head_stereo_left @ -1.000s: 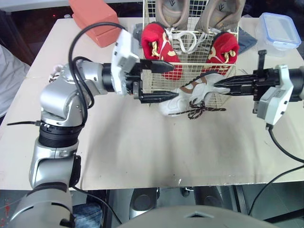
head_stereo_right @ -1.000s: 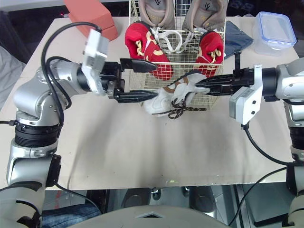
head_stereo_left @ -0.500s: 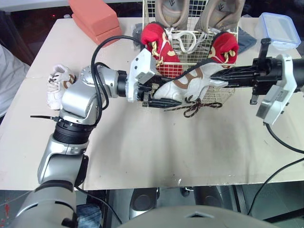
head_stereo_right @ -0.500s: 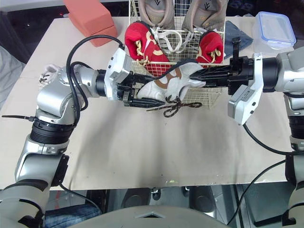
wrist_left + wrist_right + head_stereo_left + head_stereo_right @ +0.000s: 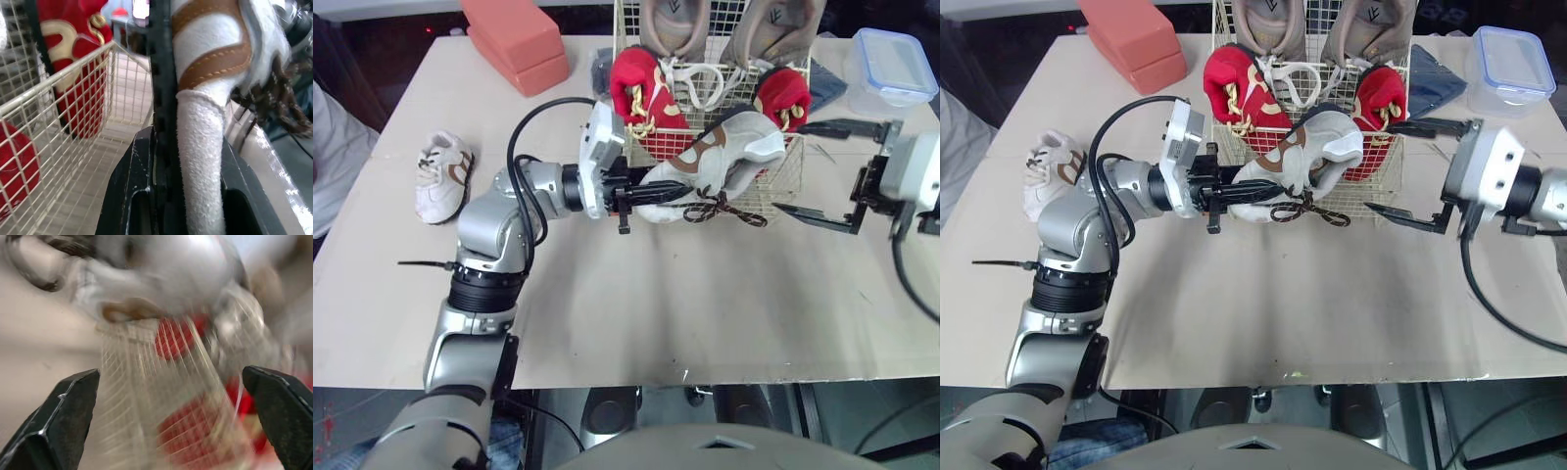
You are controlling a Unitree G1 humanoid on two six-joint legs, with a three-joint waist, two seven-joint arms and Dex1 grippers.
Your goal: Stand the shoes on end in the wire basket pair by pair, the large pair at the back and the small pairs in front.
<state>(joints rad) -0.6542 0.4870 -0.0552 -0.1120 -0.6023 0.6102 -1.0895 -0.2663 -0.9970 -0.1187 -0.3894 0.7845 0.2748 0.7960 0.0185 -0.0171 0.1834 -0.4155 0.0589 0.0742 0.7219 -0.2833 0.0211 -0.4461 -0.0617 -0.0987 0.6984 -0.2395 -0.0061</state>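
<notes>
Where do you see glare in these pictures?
In the left wrist view, light glints off the table beside the white shoe clamped in the left gripper; in the right wrist view, that shoe's upper looks washed out by bright light.

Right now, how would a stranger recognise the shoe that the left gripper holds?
Find the wire basket on the far side of the table. At its front rim, the left gripper holds a white shoe with brown stripes and dark laces, unlike the red shoes behind it.
</notes>
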